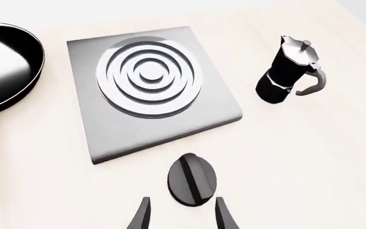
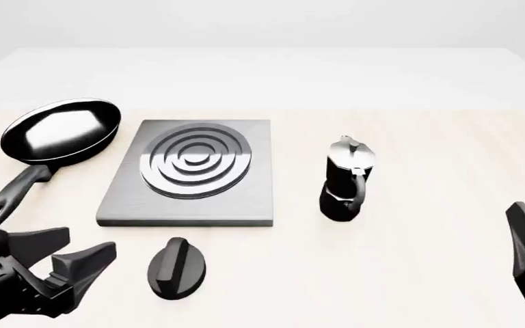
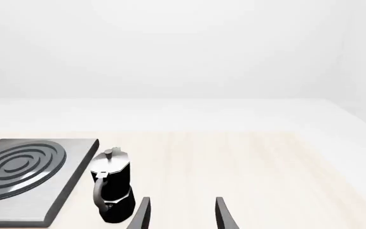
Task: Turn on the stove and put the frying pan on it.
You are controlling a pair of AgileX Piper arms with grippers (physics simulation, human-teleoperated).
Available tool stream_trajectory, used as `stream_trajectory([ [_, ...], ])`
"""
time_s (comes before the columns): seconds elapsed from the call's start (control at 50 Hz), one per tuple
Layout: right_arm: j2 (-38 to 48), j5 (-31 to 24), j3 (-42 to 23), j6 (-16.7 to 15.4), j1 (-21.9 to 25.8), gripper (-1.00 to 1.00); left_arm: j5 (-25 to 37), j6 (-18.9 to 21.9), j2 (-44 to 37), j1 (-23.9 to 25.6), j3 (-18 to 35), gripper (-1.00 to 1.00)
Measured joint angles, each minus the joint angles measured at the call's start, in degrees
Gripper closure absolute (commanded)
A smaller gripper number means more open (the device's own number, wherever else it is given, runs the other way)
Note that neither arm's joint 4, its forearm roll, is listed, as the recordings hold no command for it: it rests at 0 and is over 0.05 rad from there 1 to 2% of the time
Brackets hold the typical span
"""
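Note:
The stove is a flat grey plate (image 2: 189,174) with a ring burner, and its round black knob (image 2: 176,268) lies just in front of it. The frying pan (image 2: 62,128) rests on the table left of the plate, with its handle (image 2: 11,195) pointing back toward my left arm. My left gripper (image 2: 82,247) is open and empty, left of the knob and a little apart from it. In the left wrist view the knob (image 1: 191,179) lies just ahead of the open left gripper (image 1: 181,217), with the plate (image 1: 151,90) and the pan (image 1: 5,71) beyond. My right gripper (image 3: 181,214) is open and empty at the table's near right.
A black moka pot (image 2: 344,181) stands upright right of the stove plate. It also shows in the right wrist view (image 3: 112,191) and the left wrist view (image 1: 291,71). The light wooden table (image 2: 426,137) stretches away behind and to the right.

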State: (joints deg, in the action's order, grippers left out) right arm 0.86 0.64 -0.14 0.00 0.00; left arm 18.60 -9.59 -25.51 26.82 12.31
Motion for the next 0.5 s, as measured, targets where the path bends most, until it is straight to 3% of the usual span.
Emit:
stream_trajectory([
  [0.5,0.0,0.0,0.0,0.0,0.0,-1.0,-8.3,-1.3,-7.0,3.9,-3.7,-1.0],
])
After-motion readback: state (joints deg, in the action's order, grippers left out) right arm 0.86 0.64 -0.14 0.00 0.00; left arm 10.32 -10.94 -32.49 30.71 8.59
